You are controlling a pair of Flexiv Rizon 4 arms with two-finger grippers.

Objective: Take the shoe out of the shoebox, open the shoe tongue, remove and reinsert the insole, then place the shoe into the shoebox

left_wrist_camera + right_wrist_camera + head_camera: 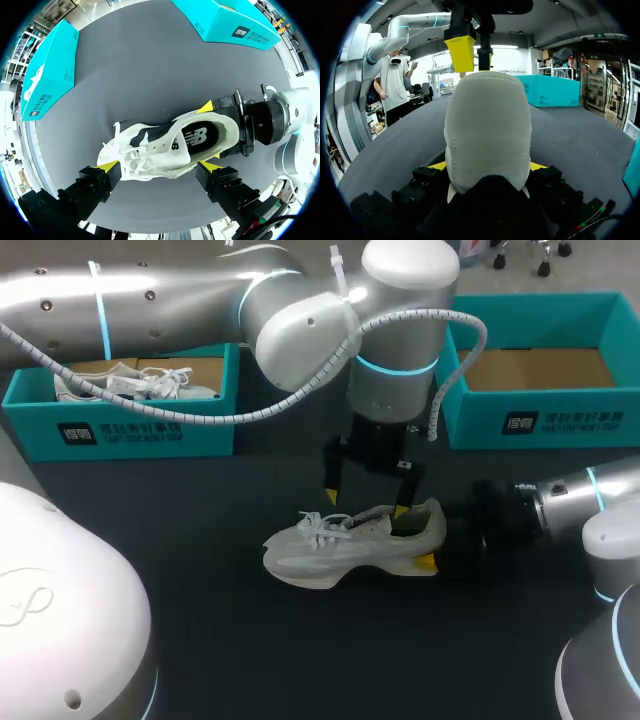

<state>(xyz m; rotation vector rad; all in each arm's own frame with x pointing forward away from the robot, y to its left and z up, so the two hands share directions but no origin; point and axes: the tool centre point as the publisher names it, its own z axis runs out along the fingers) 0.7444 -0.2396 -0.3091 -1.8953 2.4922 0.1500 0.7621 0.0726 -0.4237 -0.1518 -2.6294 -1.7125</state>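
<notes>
- Working over a dark grey table [250, 660], with the left teal shoebox [130, 430] at 10 o'clock holding a second shoe [130, 385], and the right teal shoebox [540, 420] at 2 o'clock showing only its bare cardboard floor.
- Handling the white sneaker [350, 545], out of any box and standing on its sole mid-table. Long axis running 9 to 3 o'clock in the head view, toe at 9, heel at 3.
- Clamping the heel with the right gripper [487, 167], coming in from 3 o'clock, yellow tips pressing on both sides, so grasping the sneaker.
- Hanging the left gripper [366, 502] straight above the shoe, fingers spread and holding nothing. One tip hovering near the laces [325, 525], the other dipping toward the collar at the 3 o'clock end of the opening.
- Judging the tongue [170, 144] to be lying between those two tips, with the dark insole [197, 135] showing inside the opening, apparently seated.
- Reckoning the left arm the nearer one for the tongue, the right being taken up with steadying the heel. Probably needing a short drop, then a pull along the long axis toward 9 o'clock.
</notes>
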